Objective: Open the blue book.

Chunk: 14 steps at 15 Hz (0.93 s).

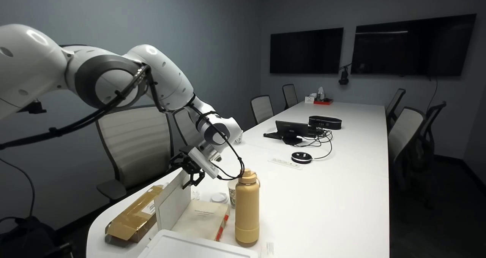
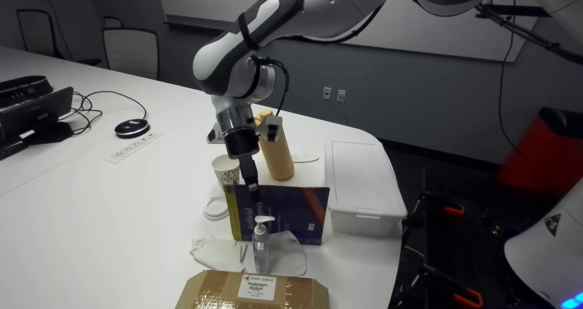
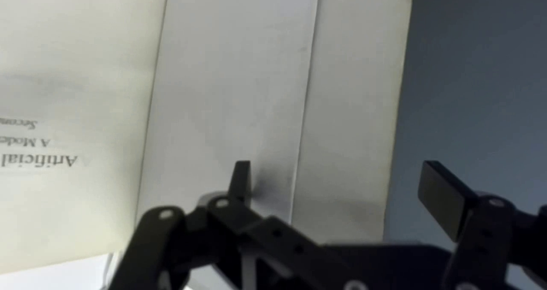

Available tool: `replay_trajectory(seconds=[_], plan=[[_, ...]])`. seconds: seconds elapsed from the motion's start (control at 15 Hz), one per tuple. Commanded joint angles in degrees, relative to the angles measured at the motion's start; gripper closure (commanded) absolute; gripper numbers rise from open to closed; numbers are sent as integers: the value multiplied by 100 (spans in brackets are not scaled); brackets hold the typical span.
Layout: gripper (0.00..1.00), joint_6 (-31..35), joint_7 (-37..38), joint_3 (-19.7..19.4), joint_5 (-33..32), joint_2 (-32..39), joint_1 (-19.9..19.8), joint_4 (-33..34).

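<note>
Wrist view: we see the gripper [image 3: 336, 182] spread wide, astride the raised cover [image 3: 350, 98] (opening seems half done); next we would push it flat. In an exterior view, the blue book [image 1: 203, 219] lies left of the tan bottle [image 1: 247, 210]. In an exterior view, its dark-blue front [image 2: 291, 211], white-lettered, orange-streaked, stands upright.

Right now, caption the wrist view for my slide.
Open gripper astride the edge of the blue book's raised cover, with the title page upside down alongside.

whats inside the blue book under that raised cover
Under the raised cover of the blue book lies a pale page with printed lines, one showing "Artificial". Anything beneath that page is covered.
</note>
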Motion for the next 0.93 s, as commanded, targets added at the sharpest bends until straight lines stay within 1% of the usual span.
replay_trajectory(seconds=[0.0, 0.33, 0.87], plan=[[0, -130, -213, 23, 183, 72, 49, 65], [0, -72, -355, 30, 262, 98, 140, 15], [0, -59, -351, 34, 245, 127, 224, 7]])
